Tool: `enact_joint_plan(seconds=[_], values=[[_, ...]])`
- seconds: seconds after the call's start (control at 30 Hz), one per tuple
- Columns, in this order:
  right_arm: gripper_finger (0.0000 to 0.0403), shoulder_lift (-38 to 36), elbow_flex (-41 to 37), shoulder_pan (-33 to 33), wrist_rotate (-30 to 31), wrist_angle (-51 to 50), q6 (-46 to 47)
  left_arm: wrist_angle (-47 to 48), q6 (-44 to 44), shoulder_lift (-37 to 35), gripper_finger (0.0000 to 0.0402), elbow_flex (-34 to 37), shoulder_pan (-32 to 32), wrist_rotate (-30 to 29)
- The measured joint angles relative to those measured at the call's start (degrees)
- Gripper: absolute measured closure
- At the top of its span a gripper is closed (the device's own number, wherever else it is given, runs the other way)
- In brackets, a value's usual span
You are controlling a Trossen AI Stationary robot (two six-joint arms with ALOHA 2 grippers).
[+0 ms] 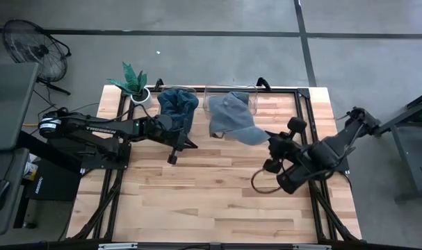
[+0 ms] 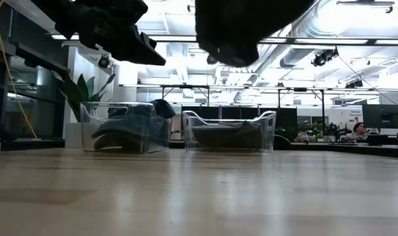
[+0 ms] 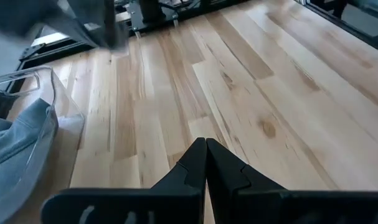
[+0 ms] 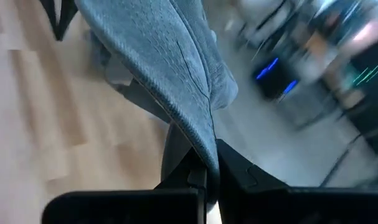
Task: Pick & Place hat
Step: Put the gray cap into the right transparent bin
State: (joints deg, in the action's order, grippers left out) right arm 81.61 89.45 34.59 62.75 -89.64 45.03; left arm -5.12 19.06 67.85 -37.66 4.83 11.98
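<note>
One grey-blue cap [image 1: 237, 117] held aloft, brim pinched in the right gripper [image 1: 272, 139].
It hangs over the right clear bin [image 1: 252, 96]. Left gripper [image 1: 173, 157], fingers shut on nothing, hovers above the tabletop [image 1: 197, 194] beside the left bin [image 1: 170, 91].

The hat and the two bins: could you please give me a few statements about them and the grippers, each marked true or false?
1. The right gripper is shut on the brim of the grey-blue hat. True.
2. The left gripper holds a hat. False: it is shut on nothing, over bare table.
3. The left bin already has dark hats in it. True.
4. The potted plant stands at the table's front edge. False: it stands at the back left corner.
</note>
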Motion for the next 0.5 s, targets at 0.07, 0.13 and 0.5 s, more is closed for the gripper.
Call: enact_joint_plan(seconds=[0.07,0.13,0.5], values=[[0.0399,0.2,-0.9,1.8,5.0,0.6,-3.6,-0.3,-0.2,0.0,0.0401,0.0,0.0,0.0],[0.0399,0.2,-2.5,3.1,9.1,3.1,-7.9,-1.3,-1.2,0.0,0.0401,0.0,0.0,-0.1],[0.0399,0.2,-12.3,6.7,24.2,26.5,-33.9,-7.7,-8.5,0.0,0.0401,0.0,0.2,-21.4]])
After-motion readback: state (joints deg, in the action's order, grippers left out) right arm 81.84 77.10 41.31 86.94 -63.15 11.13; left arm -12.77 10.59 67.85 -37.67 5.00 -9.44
